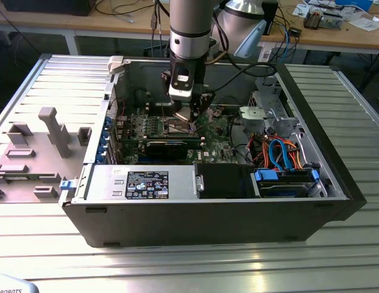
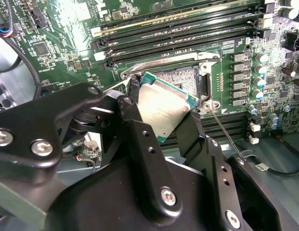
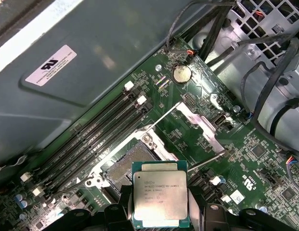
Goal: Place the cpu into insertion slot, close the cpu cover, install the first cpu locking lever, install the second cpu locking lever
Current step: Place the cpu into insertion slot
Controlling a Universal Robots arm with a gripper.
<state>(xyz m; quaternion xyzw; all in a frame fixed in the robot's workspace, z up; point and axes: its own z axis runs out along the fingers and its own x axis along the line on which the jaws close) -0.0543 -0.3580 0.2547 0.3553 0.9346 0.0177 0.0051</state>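
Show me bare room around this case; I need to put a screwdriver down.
Free: the ribbed table in front of the case and on the exterior view's right of it. Crowded: the grey fixture plate on the exterior view's left carries blocks; inside, cables and the tool holding the cpu.

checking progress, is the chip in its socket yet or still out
Out. The gripper holds the chip by its edges, clear of the socket, whose contact field lies bare.
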